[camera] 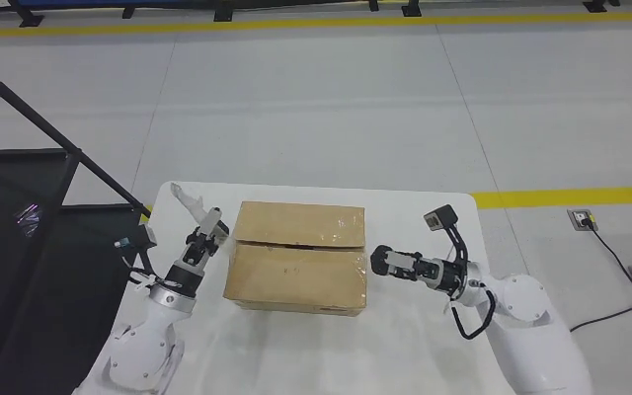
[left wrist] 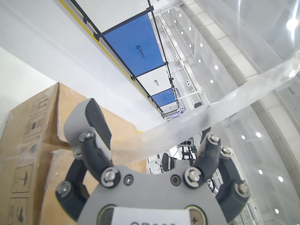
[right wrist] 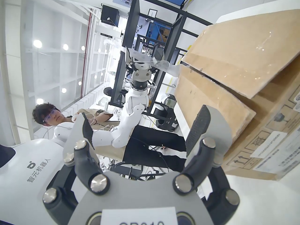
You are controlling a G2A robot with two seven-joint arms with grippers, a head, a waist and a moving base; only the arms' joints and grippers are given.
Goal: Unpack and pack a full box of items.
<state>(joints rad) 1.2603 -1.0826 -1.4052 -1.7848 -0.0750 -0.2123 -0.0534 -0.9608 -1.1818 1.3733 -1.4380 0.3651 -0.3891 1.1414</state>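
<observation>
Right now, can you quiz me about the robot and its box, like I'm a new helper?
1. True or false: the cardboard box has its top flaps standing straight up.
2. What stretches from the box past the left gripper? A) a clear tape strip B) a rope C) a red ribbon
3. Fill in: beside the box's end, the right gripper has its fingers ____.

Key: 1 false, the flaps lie down; 2 A; 3 open.

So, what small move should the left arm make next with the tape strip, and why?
Probably swing the tape strip rightward over the box, with the gripper still open: one end seems stuck to the box's end, while the strip lies across the left gripper. The top flaps already show a gap.
</observation>
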